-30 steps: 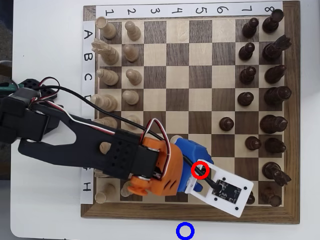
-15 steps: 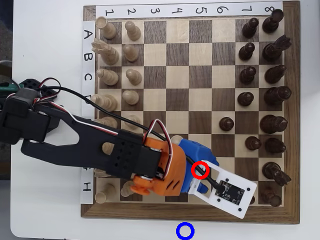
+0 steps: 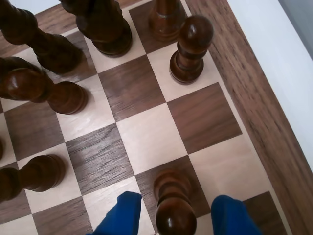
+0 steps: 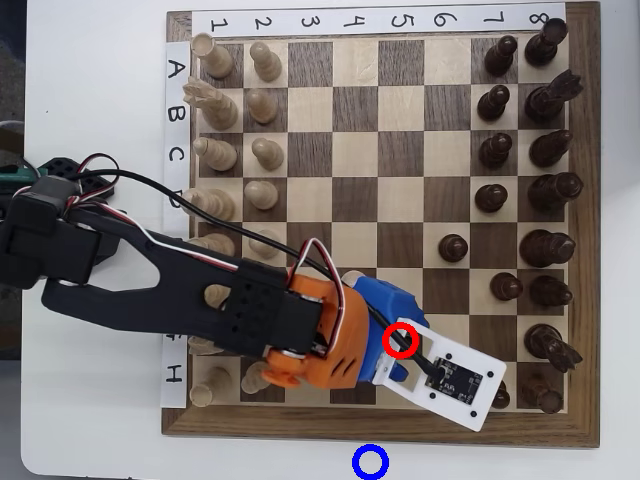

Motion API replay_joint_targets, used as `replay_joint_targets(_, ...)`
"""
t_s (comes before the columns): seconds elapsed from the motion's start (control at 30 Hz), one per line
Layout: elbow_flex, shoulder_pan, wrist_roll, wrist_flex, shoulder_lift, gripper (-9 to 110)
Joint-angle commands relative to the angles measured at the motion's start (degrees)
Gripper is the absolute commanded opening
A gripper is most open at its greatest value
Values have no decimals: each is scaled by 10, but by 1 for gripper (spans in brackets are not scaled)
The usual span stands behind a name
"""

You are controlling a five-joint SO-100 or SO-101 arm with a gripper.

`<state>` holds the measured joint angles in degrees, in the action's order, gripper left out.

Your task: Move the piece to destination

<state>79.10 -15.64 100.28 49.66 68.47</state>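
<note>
One piece in play: we see the piece [image 3: 172,208], a dark pawn, standing upright on a dark square at 6 o'clock in the wrist view.
Fingers: the blue fingers [image 3: 120,214] stand apart, one on each side of the pawn, neither visibly touching it.
Gripper position: in the overhead view the gripper [image 4: 400,362] sits over the board's lower right area, hiding the pawn beneath it.
Destination: the blue ring [image 4: 370,462] lies on the white counter [image 4: 90,440] at 6 o'clock, off the chessboard [image 4: 380,425].
Neighbours: a second dark pawn [image 3: 190,49] stands at 12 o'clock, well apart.
Risk, closure: we judge that an off-centre close could tip the pawn.
Risk, transfer: a low carry could catch the board's raised rim.
</note>
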Motion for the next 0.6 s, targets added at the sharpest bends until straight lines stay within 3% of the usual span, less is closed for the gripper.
replay_joint_targets(0.0,-4,9,79,-29,8,19)
replay_joint_targets(0.57,16,3,83,-83,6,17)
